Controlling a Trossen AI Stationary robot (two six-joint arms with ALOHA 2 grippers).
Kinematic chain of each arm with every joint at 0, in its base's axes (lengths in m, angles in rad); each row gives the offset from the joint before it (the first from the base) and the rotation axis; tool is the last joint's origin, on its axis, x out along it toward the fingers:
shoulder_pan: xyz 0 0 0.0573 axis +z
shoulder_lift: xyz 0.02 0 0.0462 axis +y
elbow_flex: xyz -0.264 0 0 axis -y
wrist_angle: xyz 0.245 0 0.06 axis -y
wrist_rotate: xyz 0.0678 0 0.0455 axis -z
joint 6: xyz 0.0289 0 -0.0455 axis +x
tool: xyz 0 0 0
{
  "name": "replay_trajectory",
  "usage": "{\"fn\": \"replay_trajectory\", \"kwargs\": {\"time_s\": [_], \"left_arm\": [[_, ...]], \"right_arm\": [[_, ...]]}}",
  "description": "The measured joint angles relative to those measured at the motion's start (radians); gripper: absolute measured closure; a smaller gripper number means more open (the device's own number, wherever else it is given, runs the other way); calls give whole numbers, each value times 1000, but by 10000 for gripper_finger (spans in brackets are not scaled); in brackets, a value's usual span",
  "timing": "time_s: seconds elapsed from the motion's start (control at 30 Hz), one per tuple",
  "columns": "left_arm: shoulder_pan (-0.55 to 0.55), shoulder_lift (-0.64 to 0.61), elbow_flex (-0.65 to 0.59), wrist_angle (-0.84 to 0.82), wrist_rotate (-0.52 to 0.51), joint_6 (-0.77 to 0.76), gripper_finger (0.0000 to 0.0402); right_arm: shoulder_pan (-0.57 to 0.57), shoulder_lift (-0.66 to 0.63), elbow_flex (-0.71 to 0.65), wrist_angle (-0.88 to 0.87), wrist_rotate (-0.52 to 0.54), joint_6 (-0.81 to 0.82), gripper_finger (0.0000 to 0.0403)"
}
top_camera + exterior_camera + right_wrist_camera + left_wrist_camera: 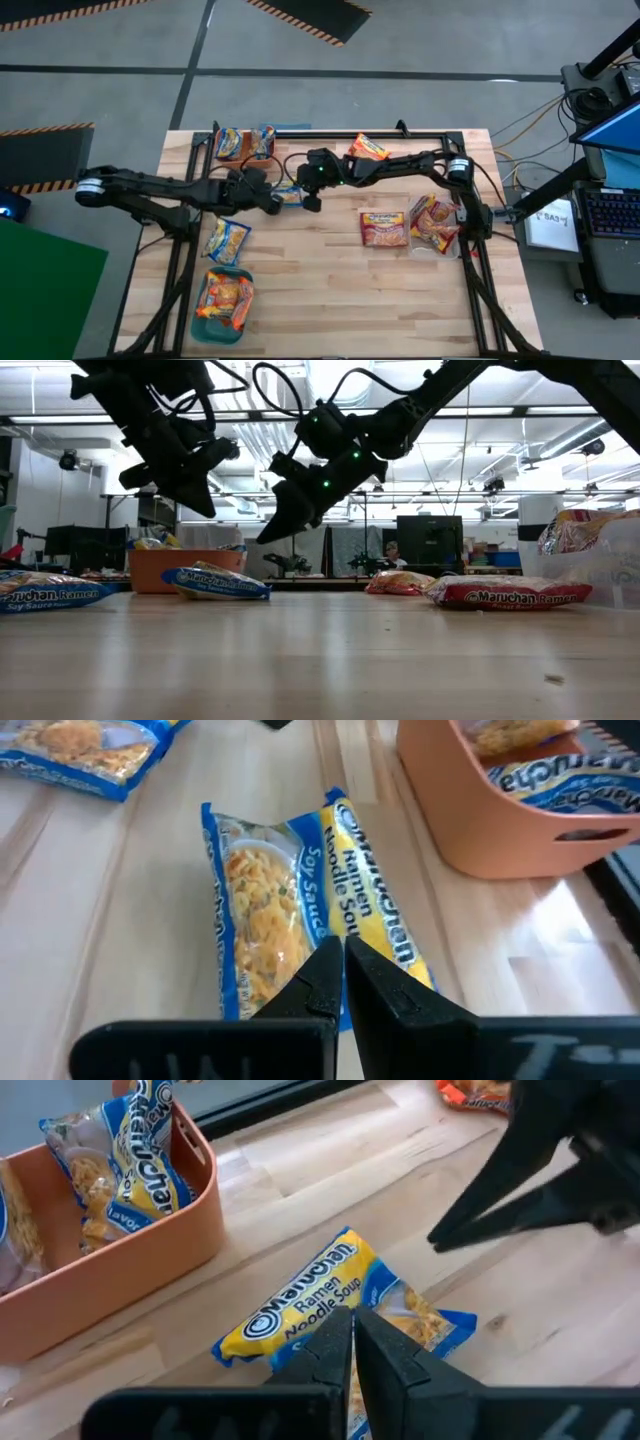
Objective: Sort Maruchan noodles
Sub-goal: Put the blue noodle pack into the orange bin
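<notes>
A blue-and-yellow Maruchan packet (290,196) lies flat on the table between my two grippers. My left gripper (272,203) hovers over its left end, and my right gripper (311,203) over its right end. Both are shut. In the low view both fingertips hang above the packet (215,582) without touching it. In the left wrist view the shut fingers (354,1325) point at the packet (330,1290). The right wrist view shows the same, with the fingers (341,955) over the packet (290,910).
An orange bin (218,150) at the far left holds blue-and-yellow packets. Another blue packet (228,240) lies near a teal bin (203,325) holding orange packets. An orange packet (368,148) lies far, and a red one (384,228) lies beside a clear bin (440,248) of red packets.
</notes>
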Motion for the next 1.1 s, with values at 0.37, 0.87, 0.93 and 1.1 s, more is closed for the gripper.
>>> {"fn": "replay_trajectory", "kwargs": {"time_s": [0.37,0.87,0.93,1.1], "left_arm": [[1,-42,-33,-8,38,24,350],[1,-21,-76,1,-77,-248,247],[2,-18,-88,1,-79,-294,231],[4,-18,-112,-1,-63,-385,191]], "right_arm": [[33,85,-4,14,-183,77,394],[42,182,-1,38,-104,115,394],[42,183,-4,37,-104,115,394],[42,184,-9,39,-101,114,394]]}}
